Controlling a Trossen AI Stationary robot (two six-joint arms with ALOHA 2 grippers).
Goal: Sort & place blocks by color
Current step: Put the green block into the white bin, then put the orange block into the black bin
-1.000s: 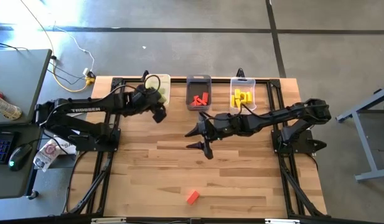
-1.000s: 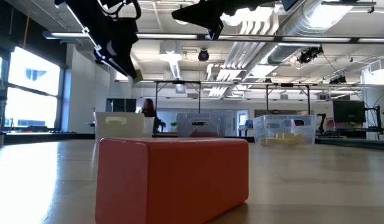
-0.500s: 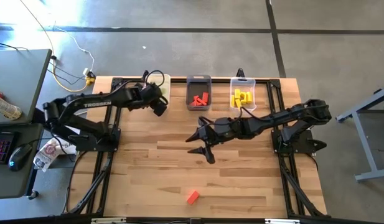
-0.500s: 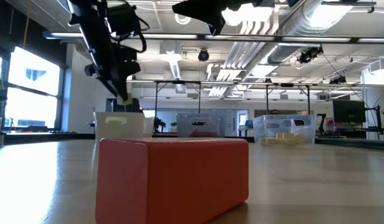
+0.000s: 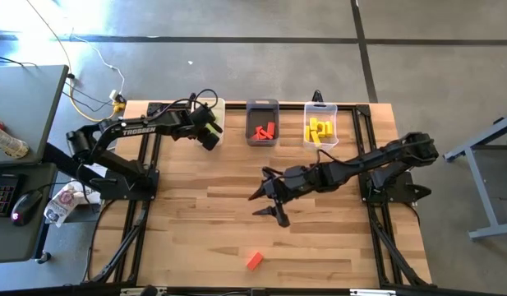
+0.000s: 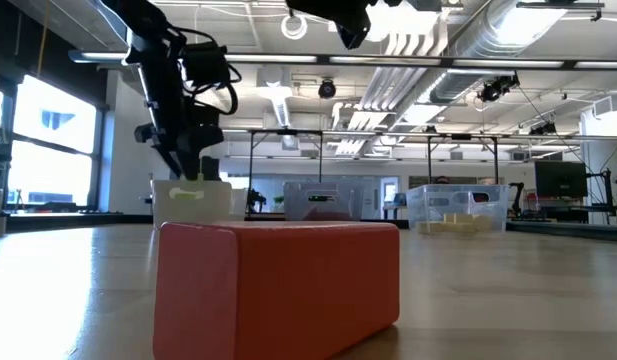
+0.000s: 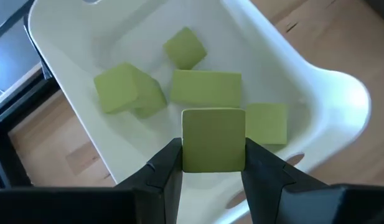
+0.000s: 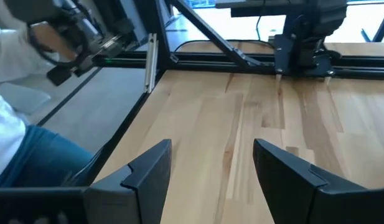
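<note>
Low view: red block (image 6: 278, 287) foremost

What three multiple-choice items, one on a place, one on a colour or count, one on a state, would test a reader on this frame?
1. Where is the loose red block?
A. in the white bin
B. on the table's near part, away from the bins
C. in the clear bin

2. What colour are the blocks in the white bin?
A. light green
B. red
C. yellow

3. What is the left gripper doing?
A. open and empty
B. shut on a red block
C. shut on a light green block

Answers: 1 B, the high view shows it alone on bare wood, far from the three bins. 2 A, the left wrist view shows only light green pieces inside. 3 C, the left wrist view shows the fingers pressing both sides of the block above the white bin.
</note>
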